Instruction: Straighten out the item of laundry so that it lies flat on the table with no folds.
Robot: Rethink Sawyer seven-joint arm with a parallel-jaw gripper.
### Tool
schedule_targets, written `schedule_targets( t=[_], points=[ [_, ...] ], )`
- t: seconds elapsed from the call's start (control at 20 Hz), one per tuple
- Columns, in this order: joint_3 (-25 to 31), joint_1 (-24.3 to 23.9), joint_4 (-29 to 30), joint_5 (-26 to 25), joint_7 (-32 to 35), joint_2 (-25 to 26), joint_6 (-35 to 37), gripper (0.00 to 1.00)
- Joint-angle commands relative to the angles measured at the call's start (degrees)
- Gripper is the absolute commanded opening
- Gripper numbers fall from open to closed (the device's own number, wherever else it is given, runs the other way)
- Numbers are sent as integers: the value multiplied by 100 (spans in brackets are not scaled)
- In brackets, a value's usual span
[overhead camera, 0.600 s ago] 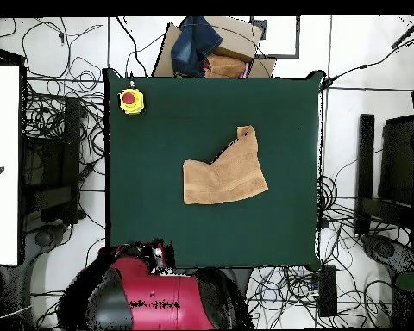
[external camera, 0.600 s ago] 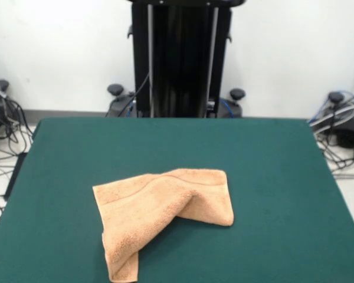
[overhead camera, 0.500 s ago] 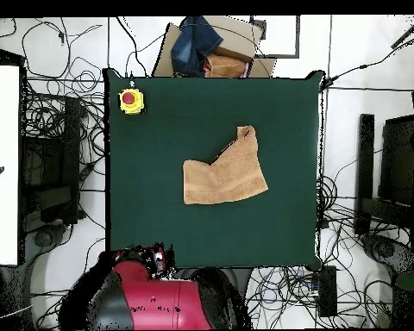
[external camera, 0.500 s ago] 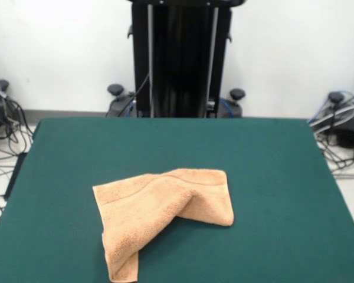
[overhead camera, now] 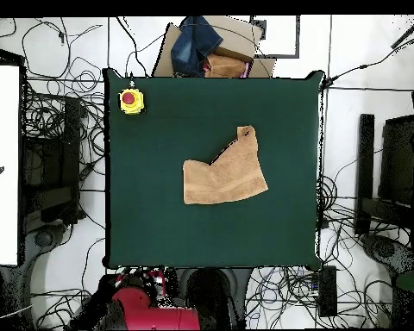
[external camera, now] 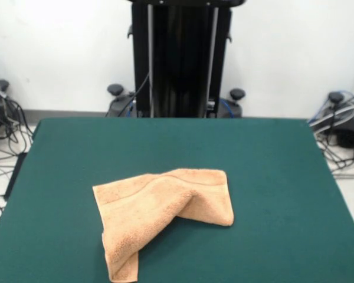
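The peach-orange towel [external camera: 165, 209] lies crumpled near the middle of the dark green table [external camera: 271, 177]. It is folded over itself, with a raised ridge across it and a narrow flap running toward the table's near edge in the front view. In the overhead view the towel [overhead camera: 223, 177] sits a little right of the table's [overhead camera: 159, 198] middle, with one corner pointing up. Only the red arm's body [overhead camera: 146, 302] shows, below the table's bottom edge in the overhead view. I cannot make out the gripper in either view.
A yellow box with a red button [overhead camera: 131, 101] sits at the table's top left corner in the overhead view. A cardboard box with blue cloth [overhead camera: 206, 47] lies past the top edge. The black pedestal [external camera: 180, 59] stands behind the table. Cables cover the floor all around.
In the overhead view the red arm has drawn back further, downward and away from the table's bottom edge. The towel has not moved.
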Motion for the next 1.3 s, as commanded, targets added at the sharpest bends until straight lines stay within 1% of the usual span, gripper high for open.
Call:
schedule_targets(
  t=[0.05,0.15,0.25,0.4,0.5,0.6,0.75,0.9,1.0,1.1,1.3],
  points=[
    [-335,191,776,-158,570,-624,485,100],
    [-424,346,715,-364,841,-748,686,100],
    [-452,421,769,-404,976,-738,630,100],
    [-413,401,937,-221,671,-760,879,100],
    [-503,519,949,-314,723,-927,1110,100],
    [-620,701,991,-444,881,-1166,1120,100],
    [-747,899,1129,-406,960,-1477,1240,100],
    [-897,1089,1184,-487,1118,-1706,1376,100],
    [-976,1212,1285,-498,1184,-1838,1304,100],
    [-1050,1329,1392,-492,1183,-1954,1259,100],
    [-1223,1537,1547,-556,1227,-2161,1438,100]
  ],
)
